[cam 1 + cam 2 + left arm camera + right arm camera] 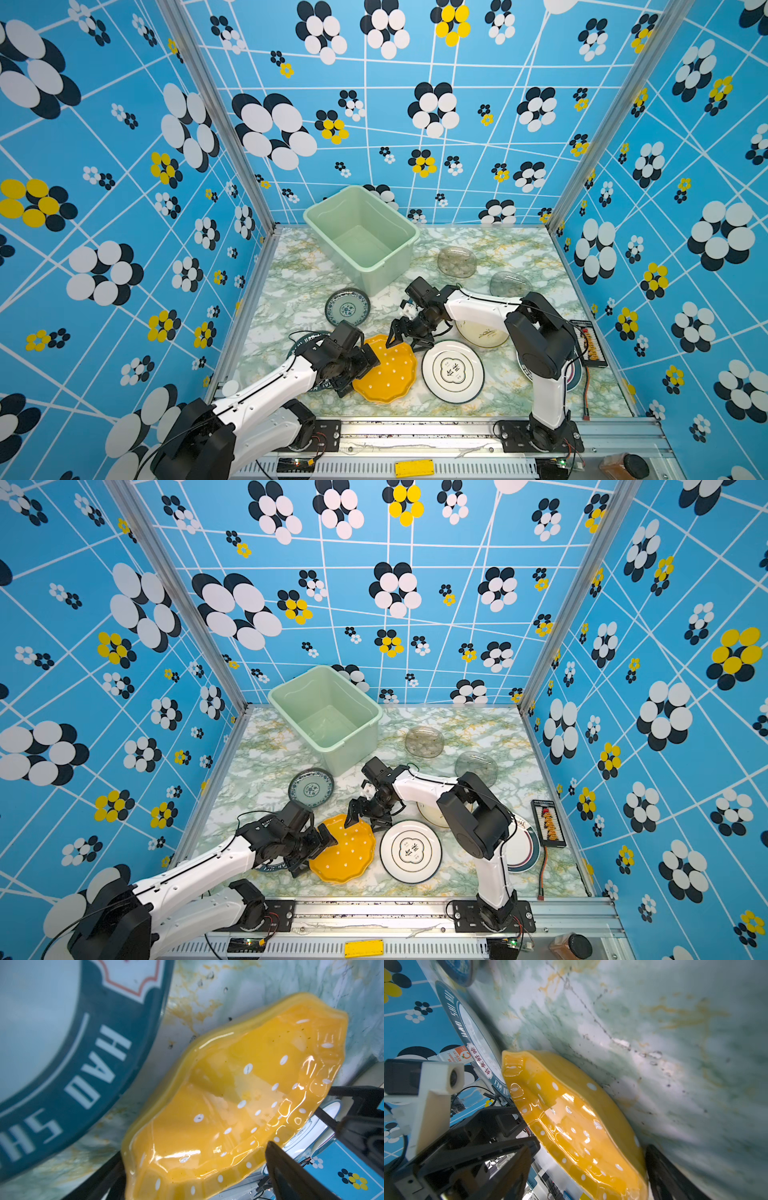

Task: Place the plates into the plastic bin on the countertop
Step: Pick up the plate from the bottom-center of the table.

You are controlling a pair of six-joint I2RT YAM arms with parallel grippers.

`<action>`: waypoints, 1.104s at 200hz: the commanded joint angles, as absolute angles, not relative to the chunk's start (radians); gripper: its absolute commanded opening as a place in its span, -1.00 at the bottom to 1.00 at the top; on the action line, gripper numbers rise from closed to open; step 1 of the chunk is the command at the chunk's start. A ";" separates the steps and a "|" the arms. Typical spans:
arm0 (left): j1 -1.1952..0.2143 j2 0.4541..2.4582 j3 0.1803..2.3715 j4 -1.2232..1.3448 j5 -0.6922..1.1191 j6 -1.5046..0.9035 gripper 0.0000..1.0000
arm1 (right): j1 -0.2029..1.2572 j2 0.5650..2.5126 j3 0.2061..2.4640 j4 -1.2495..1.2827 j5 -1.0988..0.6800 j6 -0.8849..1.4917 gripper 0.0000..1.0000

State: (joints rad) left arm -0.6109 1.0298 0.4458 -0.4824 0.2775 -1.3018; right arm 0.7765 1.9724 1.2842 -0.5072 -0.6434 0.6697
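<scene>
The yellow scalloped plate [388, 370] [239, 1095] [571, 1122] lies on the countertop [291, 270] near the front. My left gripper [357, 374] [194, 1153] is open, its jaws straddling the plate's left rim. My right gripper [409, 343] [588, 1148] is open around the far rim, one finger on each side. The mint-green plastic bin [386, 278] stands at the back, nothing showing inside it. Other plates lie flat: a blue-green patterned one [347, 307], a white dark-rimmed one [453, 371], a cream one [482, 334] and two clear glass ones [457, 262] [510, 284].
A teal-rimmed lettered plate [93, 1053] sits under my left arm, beside the yellow plate. Another rimmed plate [575, 374] lies partly hidden behind my right arm. A black board with orange connectors [590, 343] lies at the right edge. Blue flowered walls close three sides.
</scene>
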 commanded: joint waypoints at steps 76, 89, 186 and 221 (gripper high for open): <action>-0.620 1.023 0.414 -0.340 0.291 -1.350 0.96 | 0.789 1.859 1.244 -0.367 -0.853 0.661 0.59; -0.620 1.036 0.418 -0.326 0.298 -1.348 0.96 | 0.790 1.845 1.236 -0.353 -0.861 0.665 0.59; -0.620 1.081 0.462 -0.308 0.307 -1.321 0.96 | 0.799 1.813 1.164 -0.215 -0.896 0.758 0.38; -0.620 1.084 0.463 -0.301 0.307 -1.324 0.97 | 0.804 1.812 1.161 -0.196 -0.892 0.776 0.27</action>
State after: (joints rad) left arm -0.6109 1.0660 0.4522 -0.4194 0.3073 -1.3247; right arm 0.7616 1.8473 1.1561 -0.2710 -0.7650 0.7334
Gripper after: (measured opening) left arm 0.983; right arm 0.653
